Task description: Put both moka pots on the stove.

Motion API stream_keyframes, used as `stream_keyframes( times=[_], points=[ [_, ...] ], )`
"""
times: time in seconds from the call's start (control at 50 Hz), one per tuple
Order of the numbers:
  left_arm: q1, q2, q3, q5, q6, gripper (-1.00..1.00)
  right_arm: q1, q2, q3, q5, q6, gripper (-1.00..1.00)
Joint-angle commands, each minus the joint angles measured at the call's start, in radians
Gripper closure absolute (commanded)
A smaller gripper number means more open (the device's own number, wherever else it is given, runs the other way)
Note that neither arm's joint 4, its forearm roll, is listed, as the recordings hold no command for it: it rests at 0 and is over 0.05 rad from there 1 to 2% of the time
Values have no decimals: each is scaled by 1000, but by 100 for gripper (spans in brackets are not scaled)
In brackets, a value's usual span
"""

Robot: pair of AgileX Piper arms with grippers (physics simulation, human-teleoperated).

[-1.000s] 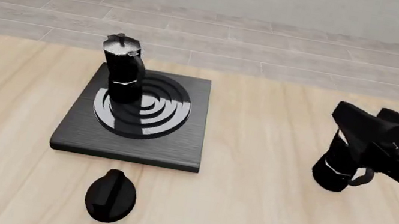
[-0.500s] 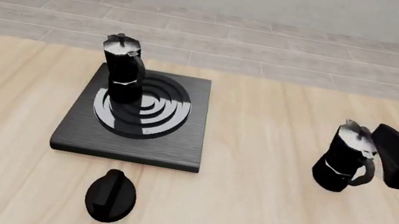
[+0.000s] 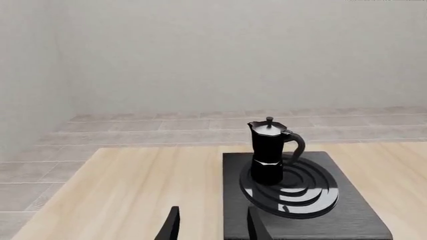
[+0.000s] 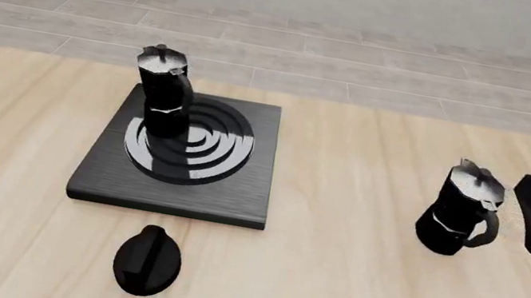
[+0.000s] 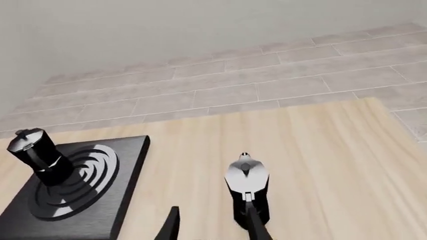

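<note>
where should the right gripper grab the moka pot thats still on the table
Probably by the faceted body of the moka pot, from above and behind: it stands upright, handle facing the right gripper, whose open fingers are still short of it in the wrist view.

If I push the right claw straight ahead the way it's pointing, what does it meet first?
Most likely the moka pot on the table, which sits just beyond the right claw, nearly in line with its fingers. Depth is unclear, but nothing else lies between them.
</note>
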Motion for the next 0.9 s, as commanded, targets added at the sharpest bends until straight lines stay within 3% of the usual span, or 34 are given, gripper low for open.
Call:
stream_keyframes(
  times=[0.02,0.46,0.9],
  points=[
    [0,0,-2,-6,-3,-100,-46,-6,15,5,-30,-100],
    [-2,0,1,-2,2,-100,-63,7,3,18,-36,-100],
    [-1,0,-1,3,4,-100,-91,184,-152,95,-123,-100]
  ],
)
